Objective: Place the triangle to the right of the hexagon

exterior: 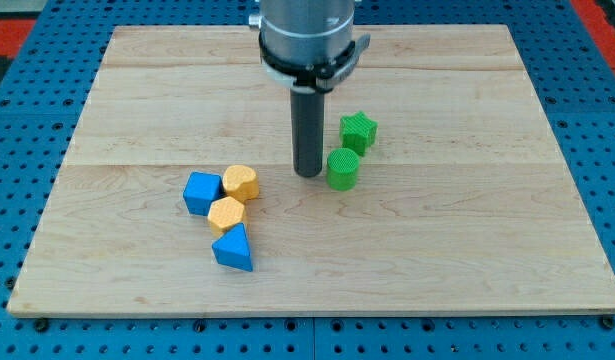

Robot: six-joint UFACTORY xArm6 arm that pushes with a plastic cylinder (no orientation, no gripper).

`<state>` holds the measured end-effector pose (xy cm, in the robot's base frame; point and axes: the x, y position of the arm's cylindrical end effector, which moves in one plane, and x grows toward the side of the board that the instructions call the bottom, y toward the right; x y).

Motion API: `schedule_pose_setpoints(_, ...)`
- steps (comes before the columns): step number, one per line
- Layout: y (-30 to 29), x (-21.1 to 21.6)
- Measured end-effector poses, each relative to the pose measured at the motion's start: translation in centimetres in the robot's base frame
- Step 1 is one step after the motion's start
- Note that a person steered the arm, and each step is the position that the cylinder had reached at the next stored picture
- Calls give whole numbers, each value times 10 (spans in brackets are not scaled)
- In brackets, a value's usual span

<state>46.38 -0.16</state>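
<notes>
Blue triangle (234, 248): lies near the view's bottom, left of centre, lowest of a cluster of four; its upper edge touches or nearly touches the yellow hexagon (227, 213) just above it.
Yellow hexagon: sits in the middle of the cluster, with the blue cube (202, 192) to its upper left and the yellow heart (241, 183) just above.
My tip (308, 174): rests on the wooden board (467, 250) just left of the green cylinder (343, 168), well apart from the triangle, up and to the view's right of it.
Pincer: there is none, only a plain rod, so nothing is spread, pressed or pinched.
Handling, judged: the triangle looks like a small, light, rigid block that should slide easily on smooth wood; its slanted faces may make it swivel if pushed off-centre.
Where to push, judged: square on the middle of its left face, to carry it rightward clear of the hexagon, then nudge it up level.
Risk, judged: the hexagon is so close that a careless push may drag it along.
Count: blue blocks two; yellow blocks two; green blocks two, the cylinder and a green star (358, 130).
</notes>
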Motion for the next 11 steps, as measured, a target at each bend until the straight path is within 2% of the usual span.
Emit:
schedule_pose_setpoints(1, 8, 6)
schedule_pose_setpoints(2, 66, 29)
schedule_pose_setpoints(3, 13, 119)
schedule_pose_setpoints(4, -74, 145)
schedule_pose_setpoints(5, -105, 113)
schedule_pose_setpoints(6, -103, 140)
schedule_pose_setpoints(7, -118, 140)
schedule_pose_setpoints(9, -57, 106)
schedule_pose_setpoints(10, -60, 103)
schedule_pose_setpoints(11, -106, 108)
